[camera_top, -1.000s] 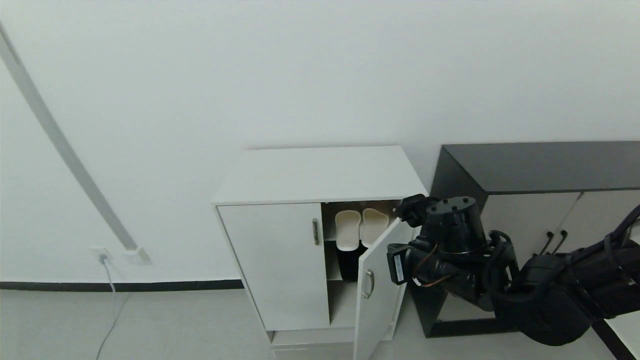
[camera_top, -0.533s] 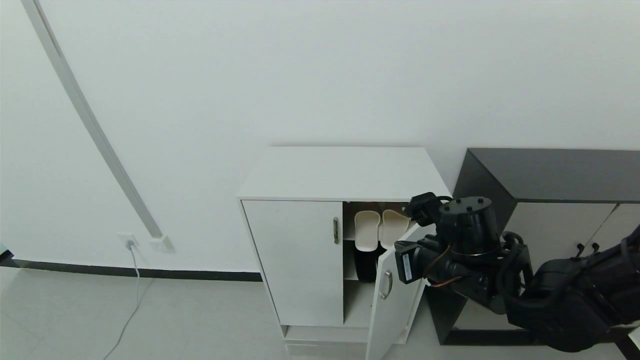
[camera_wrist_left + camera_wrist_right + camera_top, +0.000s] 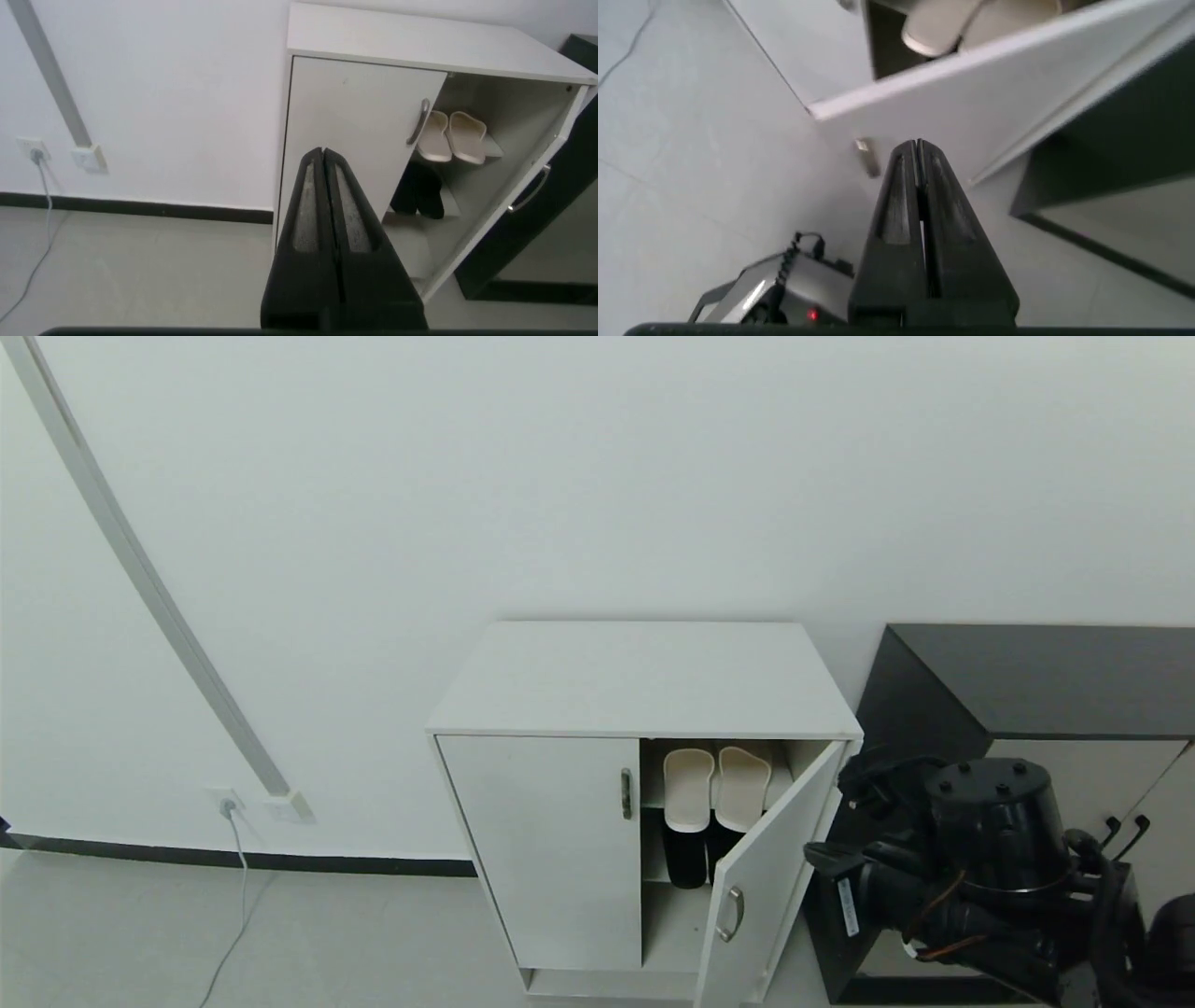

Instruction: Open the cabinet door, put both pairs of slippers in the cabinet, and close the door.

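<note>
The white cabinet (image 3: 644, 677) has its left door closed and its right door (image 3: 775, 859) swung partly open. A cream pair of slippers (image 3: 716, 786) lies on the upper shelf, and a black pair (image 3: 689, 861) sits below it. My right arm (image 3: 990, 831) hangs just right of the open door, behind its outer face. The right gripper (image 3: 920, 149) is shut and empty, pointing at the door's outer face (image 3: 1018, 93) near the handle (image 3: 867, 157). My left gripper (image 3: 324, 154) is also shut and empty, held back from the cabinet's closed door (image 3: 350, 140).
A black sideboard (image 3: 1027, 672) stands against the cabinet's right side, close behind the open door. A wall socket with a cable (image 3: 229, 803) and a slanted conduit (image 3: 140, 569) are at the left. The grey floor (image 3: 327, 943) left of the cabinet is free.
The whole head view has shifted, so the camera moved. Relative to the cabinet, my right arm has come off the door's top edge and dropped lower and to the right. The door stays open.
</note>
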